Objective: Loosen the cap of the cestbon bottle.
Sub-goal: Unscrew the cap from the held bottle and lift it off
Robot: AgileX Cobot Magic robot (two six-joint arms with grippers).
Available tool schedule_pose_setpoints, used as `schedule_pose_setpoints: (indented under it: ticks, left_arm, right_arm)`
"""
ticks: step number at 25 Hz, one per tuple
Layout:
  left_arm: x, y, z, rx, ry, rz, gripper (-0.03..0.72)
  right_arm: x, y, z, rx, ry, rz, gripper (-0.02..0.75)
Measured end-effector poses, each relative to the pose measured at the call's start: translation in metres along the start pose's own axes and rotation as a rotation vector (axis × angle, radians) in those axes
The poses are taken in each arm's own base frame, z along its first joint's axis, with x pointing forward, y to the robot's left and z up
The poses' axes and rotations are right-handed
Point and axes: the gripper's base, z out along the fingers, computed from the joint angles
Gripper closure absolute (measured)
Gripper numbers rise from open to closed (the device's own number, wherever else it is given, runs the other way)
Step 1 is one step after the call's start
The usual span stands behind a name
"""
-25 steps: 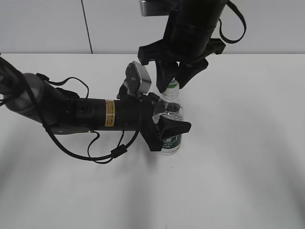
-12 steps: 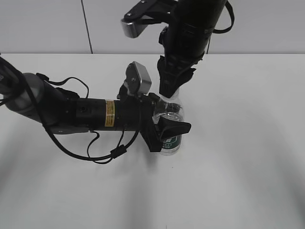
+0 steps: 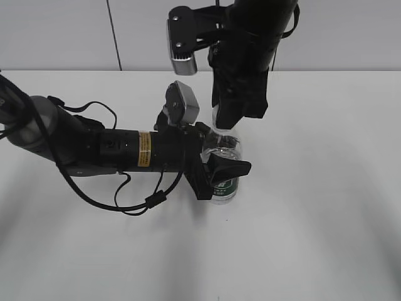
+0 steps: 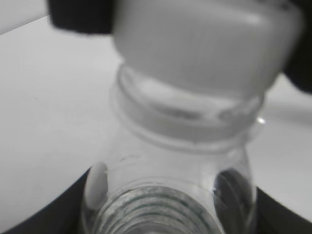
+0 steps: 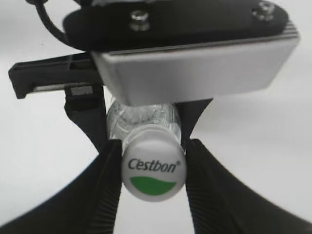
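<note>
The cestbon bottle (image 3: 223,164) stands upright on the white table, clear with a dark green label low down. My left gripper (image 3: 219,164) is shut on its body from the left; the left wrist view shows the ribbed shoulder (image 4: 165,195) between the jaws (image 4: 168,192). My right gripper (image 3: 230,120) comes down from above and is shut on the cap, which it hides in the exterior view. In the right wrist view the white cap (image 5: 152,168) with its green mark sits between the two black fingers (image 5: 152,181). The cap also shows blurred in the left wrist view (image 4: 204,46).
The white table (image 3: 313,207) stretches around the bottle. The left arm (image 3: 94,150) lies across the left half with a loose black cable (image 3: 135,200). A pale wall with a dark vertical seam (image 3: 114,34) stands behind.
My right gripper has closed on the cap and rotated about the bottle's axis; its wrist camera swung round to the left. The left gripper and bottle have stayed in place.
</note>
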Motion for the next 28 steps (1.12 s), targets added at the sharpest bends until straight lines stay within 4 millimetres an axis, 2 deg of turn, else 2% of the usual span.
schedule_pose_setpoints:
  ticks: [9,17,20,24,28]
  left_arm:
    - [0.000,0.000,0.000,0.001,0.000,0.001,0.286]
    - [0.000,0.000,0.000,0.003,-0.002,-0.001,0.286]
    - [0.000,0.000,0.000,0.004,-0.001,0.000,0.286]
    - [0.000,0.000,0.000,0.004,-0.002,0.000,0.286]
    - [0.000,0.000,0.000,0.004,-0.002,0.000,0.286]
  right_arm:
    - [-0.001,0.000,-0.002,0.001,0.000,-0.145,0.430]
    - [-0.001,-0.002,-0.018,0.047,0.015,-0.189,0.437]
    - [-0.001,-0.002,-0.018,0.047,0.016,-0.190,0.437]
    - [-0.001,-0.001,-0.020,0.053,0.013,-0.105,0.437]
    - [0.000,-0.001,-0.030,0.087,0.018,0.139,0.437]
